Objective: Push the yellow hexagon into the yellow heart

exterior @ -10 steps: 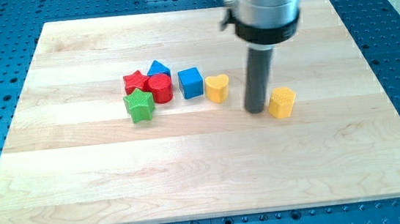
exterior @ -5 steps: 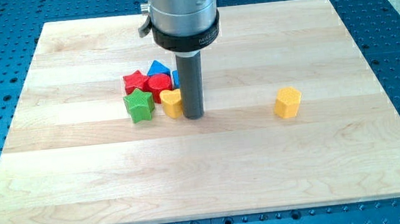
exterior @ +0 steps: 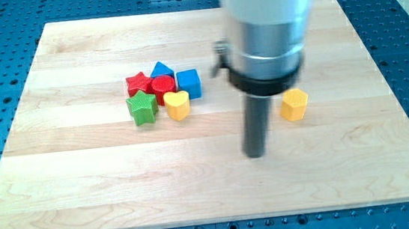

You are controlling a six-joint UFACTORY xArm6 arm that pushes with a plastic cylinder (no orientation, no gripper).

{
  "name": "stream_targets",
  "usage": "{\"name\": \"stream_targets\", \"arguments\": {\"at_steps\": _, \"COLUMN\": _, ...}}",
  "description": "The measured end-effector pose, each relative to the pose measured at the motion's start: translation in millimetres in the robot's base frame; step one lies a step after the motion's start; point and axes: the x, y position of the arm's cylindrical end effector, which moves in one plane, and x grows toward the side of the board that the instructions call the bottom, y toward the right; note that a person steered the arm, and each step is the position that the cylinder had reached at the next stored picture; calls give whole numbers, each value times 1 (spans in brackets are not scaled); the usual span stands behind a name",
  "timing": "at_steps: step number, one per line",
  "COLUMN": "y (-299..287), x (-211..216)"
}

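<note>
2 yellow blocks stand well apart: yellow hexagon [exterior: 294, 104] right, yellow heart [exterior: 177, 105] left; my tip [exterior: 255, 155] moves between, lower, touching neither; no hand fitted.

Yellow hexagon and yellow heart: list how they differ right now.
The yellow hexagon stands alone toward the view's right, touching nothing; the yellow heart sits in the cluster at the view's left, against the red block and beside the green star. The hexagon has flat sides and corners; the heart has rounded lobes. My tip lies nearer the hexagon, below and to its left. Both are yellow, similar in size.
</note>
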Motion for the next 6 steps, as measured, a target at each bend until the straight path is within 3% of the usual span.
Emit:
{"name": "stream_targets", "arguments": {"at_steps": 1, "y": 71, "x": -17}}
{"name": "stream_targets", "arguments": {"at_steps": 2, "y": 67, "x": -44}}
{"name": "stream_targets", "arguments": {"at_steps": 3, "y": 11, "x": -61}}
{"name": "stream_targets", "arguments": {"at_steps": 4, "y": 13, "x": -69}}
{"name": "stream_targets", "arguments": {"at_steps": 5, "y": 65, "x": -86}}
{"name": "stream_targets", "arguments": {"at_steps": 6, "y": 37, "x": -97}}
